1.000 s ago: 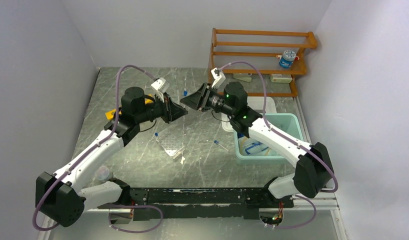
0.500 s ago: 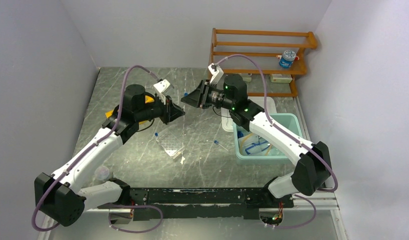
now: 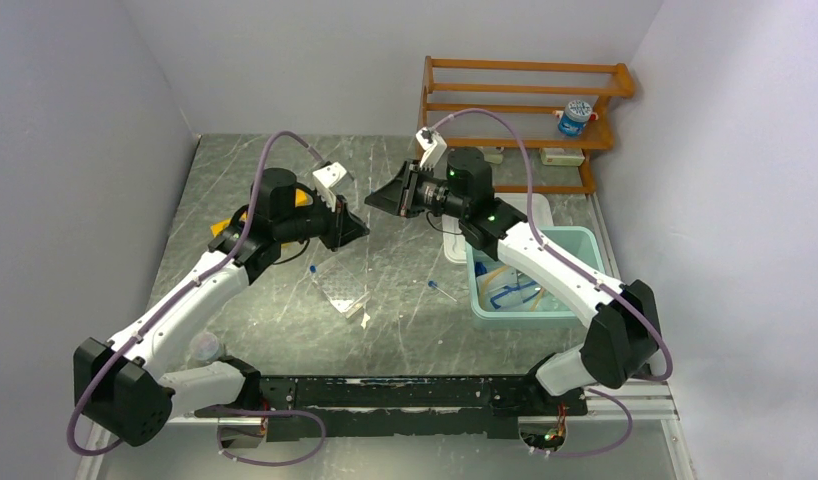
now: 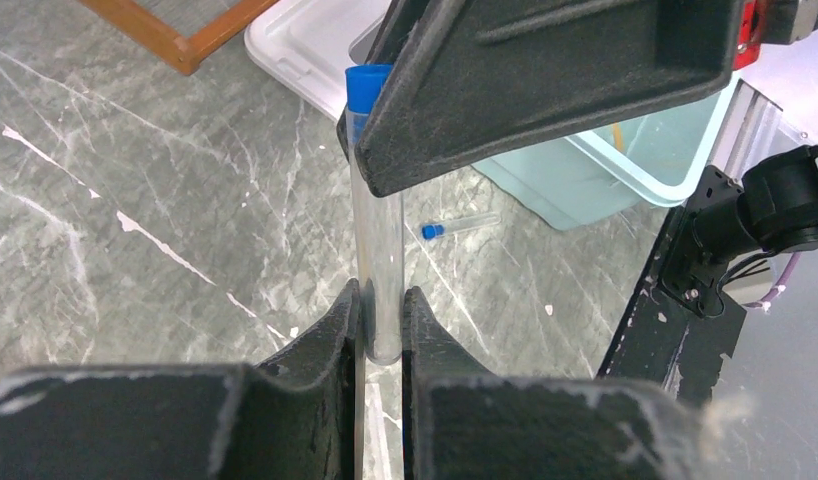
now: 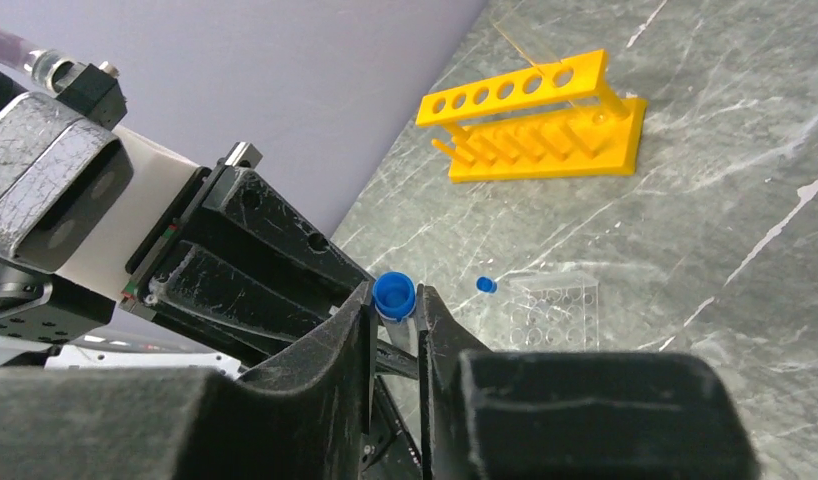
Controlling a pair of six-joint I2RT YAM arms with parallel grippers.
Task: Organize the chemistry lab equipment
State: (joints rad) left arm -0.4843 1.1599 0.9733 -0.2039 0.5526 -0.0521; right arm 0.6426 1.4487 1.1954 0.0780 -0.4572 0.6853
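Tube (image 4: 377, 235) is clamped by left gripper (image 4: 382, 310); right gripper (image 5: 394, 315) is set around cap (image 5: 394, 293), grip unconfirmed. If released early, tube is dropped.

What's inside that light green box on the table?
Inside the tub you can see blue-framed goggles and some tan tube. The right arm crosses over it and hides the rest, so I can't tell what else is there.

Three blue-capped tubes (image 4: 377, 250), one yellow rack (image 5: 530, 125), one clear tray (image 3: 343, 285), one teal tub (image 3: 515, 315), one orange shelf (image 3: 525, 95).
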